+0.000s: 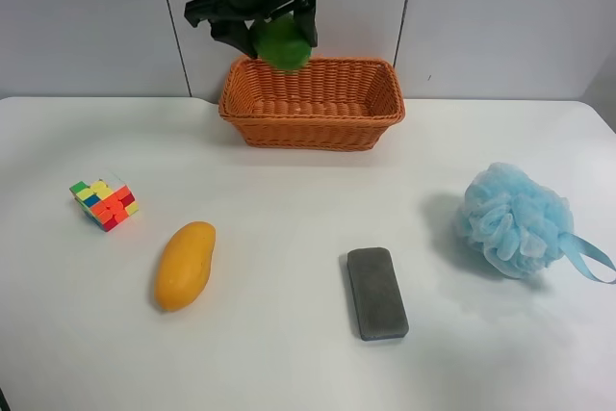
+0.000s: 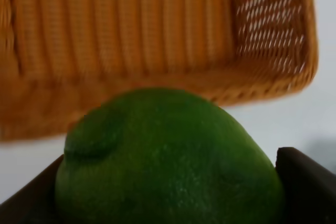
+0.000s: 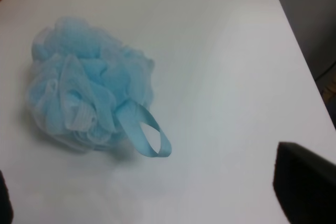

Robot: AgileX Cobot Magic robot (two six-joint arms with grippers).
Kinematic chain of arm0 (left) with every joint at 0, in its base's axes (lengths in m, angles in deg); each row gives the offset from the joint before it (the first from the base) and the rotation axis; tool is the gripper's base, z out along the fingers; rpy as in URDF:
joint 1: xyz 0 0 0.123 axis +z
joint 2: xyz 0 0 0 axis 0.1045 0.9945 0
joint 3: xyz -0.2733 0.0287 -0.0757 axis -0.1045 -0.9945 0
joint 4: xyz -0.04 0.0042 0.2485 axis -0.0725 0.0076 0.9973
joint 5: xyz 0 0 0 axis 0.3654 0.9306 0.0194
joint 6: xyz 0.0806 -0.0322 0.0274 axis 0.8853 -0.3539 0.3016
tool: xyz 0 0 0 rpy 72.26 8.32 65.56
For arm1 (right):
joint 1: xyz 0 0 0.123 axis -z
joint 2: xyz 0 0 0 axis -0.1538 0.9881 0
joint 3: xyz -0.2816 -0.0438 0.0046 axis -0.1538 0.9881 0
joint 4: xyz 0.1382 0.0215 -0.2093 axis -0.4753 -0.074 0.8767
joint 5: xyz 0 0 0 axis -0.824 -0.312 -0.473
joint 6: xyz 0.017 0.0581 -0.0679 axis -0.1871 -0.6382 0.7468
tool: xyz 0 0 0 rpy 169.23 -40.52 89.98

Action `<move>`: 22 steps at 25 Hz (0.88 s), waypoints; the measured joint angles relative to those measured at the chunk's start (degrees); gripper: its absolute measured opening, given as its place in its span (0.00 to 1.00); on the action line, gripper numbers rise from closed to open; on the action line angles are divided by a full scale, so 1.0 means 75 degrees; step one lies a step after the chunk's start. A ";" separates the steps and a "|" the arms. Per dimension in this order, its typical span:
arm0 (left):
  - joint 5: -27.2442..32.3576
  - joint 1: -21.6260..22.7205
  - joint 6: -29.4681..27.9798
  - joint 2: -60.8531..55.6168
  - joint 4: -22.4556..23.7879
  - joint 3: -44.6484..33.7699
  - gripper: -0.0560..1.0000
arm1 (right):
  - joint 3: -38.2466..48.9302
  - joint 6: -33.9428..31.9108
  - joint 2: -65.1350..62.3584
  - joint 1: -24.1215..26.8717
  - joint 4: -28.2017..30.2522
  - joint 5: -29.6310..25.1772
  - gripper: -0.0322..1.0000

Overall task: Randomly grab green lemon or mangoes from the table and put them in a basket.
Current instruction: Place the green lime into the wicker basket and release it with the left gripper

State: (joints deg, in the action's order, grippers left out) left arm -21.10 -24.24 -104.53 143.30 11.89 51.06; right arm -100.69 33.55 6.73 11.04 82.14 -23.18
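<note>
**Left gripper holds the green lemon over the basket; right gripper empty**

My left gripper (image 1: 269,34) is closed on the green lemon (image 1: 282,42). In the left wrist view the fruit fills the space between the two dark fingers (image 2: 304,182), pressed against them on both sides. From the high camera the lemon hangs in the air at the far rim of the basket (image 1: 310,132), toward that view's left end, and is clear of the wicker. Past the fruit, the wrist camera shows the basket's woven floor and one open-weave side wall, and I see nothing lying inside it.

My right gripper (image 3: 155,203) shows only as a dark finger at each lower edge of its wrist view. The fingers are spread wide, with bare table between them and nothing in their grasp. It hovers near the blue mesh bath pouf (image 3: 86,98), whose ribbon loop (image 3: 147,135) lies flat on the surface toward the gripper. I cannot find this arm in the high view.

The mango (image 1: 184,265) lies on the white table (image 1: 289,228), well apart from the basket on the high view's left side. A multicoloured puzzle cube (image 1: 104,203) sits near it, farther toward the left edge. A dark grey rectangular block (image 1: 376,293) lies between the mango and the pouf, touching neither.
</note>
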 joint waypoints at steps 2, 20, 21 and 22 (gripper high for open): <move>-0.0233 0.0038 0.0246 0.0404 0.0015 0.0480 0.72 | 0.0000 0.0000 0.0000 0.0000 0.0000 0.0000 0.99; -0.2788 0.0038 0.1236 0.2657 0.0047 0.1014 0.72 | 0.0000 0.0000 0.0000 0.0000 0.0000 0.0000 0.99; -0.2856 0.0038 0.1251 0.2686 0.0080 0.1014 0.72 | 0.0000 0.0000 0.0000 0.0000 0.0000 0.0000 0.99; -0.2908 0.0038 0.1251 0.2723 0.0127 0.1014 0.72 | 0.0000 0.0000 0.0000 0.0000 0.0000 0.0000 0.99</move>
State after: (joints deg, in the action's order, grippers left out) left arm -42.92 -23.96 -95.15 163.72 12.84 58.66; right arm -100.69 33.55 6.73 11.04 82.14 -23.18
